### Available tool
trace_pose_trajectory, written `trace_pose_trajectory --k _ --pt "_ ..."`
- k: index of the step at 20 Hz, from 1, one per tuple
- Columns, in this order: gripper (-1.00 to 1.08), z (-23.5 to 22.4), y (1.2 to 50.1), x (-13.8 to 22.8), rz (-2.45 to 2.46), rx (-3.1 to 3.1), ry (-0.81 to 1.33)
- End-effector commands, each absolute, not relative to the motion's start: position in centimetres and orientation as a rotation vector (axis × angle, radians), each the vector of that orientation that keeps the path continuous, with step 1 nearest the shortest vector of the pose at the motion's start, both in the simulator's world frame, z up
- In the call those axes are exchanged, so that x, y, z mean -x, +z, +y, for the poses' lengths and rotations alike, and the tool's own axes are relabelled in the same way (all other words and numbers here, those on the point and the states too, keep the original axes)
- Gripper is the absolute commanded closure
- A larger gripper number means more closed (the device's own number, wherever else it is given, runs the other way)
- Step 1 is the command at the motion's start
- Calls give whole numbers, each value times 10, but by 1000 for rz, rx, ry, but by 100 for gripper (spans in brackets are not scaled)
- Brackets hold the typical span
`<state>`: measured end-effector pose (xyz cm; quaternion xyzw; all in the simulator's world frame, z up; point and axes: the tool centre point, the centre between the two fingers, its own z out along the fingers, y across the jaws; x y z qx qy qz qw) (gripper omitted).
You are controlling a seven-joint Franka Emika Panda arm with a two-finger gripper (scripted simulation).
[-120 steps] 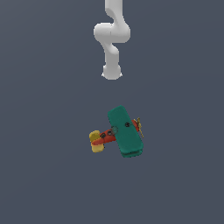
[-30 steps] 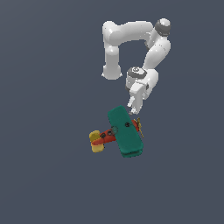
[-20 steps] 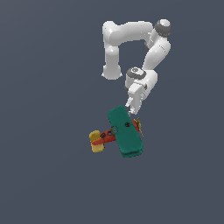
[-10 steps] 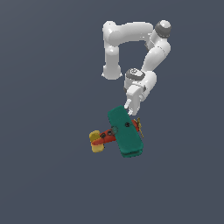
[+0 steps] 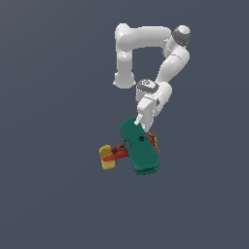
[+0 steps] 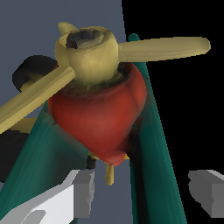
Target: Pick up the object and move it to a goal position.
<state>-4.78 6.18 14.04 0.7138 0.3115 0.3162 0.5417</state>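
The toy biplane is seen just below the exterior view's centre, resting on the plain grey-blue floor. The gripper is held apart astride a teal wing. A slip could be caused by so thin, tilted an edge. No surroundings are shown.

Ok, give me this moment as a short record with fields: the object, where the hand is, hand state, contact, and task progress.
object: toy biplane, teal wings, red body, yellow tail, tan propeller
hand position: hand at the wing's far edge, beside the nose
hand state: open, fingers straddling a wing
contact: cannot tell
task progress: plane not yet lifted
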Motion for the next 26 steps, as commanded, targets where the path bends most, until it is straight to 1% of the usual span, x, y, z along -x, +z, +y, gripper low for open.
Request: trace_pose_trajectory --k 1,12,16,21,26 --pt "108 63 140 47 741 -1695 752" --pt "108 63 141 48 741 -1695 752" --pt "108 60 148 47 741 -1695 752" --pt "108 52 173 47 740 -1697 751" --pt "108 36 216 46 739 -1700 749"
